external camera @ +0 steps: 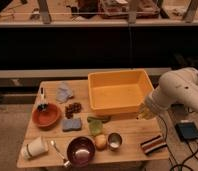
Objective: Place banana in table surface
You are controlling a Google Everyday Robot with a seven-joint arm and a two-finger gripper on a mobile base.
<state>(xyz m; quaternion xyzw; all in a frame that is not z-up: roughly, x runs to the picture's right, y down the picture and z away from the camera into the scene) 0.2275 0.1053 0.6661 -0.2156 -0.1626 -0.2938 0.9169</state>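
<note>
At table surface (129,131) right edge: gripper (145,112); one banana (142,108) held in fingers.

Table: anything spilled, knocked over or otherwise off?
Nothing looks spilled or broken. The white cup at the front left corner of the table surface lies on its side, the one oddity. The gripper is by the yellow bin's right front corner; no banana can be made out.

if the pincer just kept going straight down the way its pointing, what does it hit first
Probably bare table surface. The pincer hangs at the table's right side, just past the yellow bin's front right corner, pointing down and slightly left. The striped sponge lies nearer the front. Depth is unclear, so it might clip the bin's corner.
</note>
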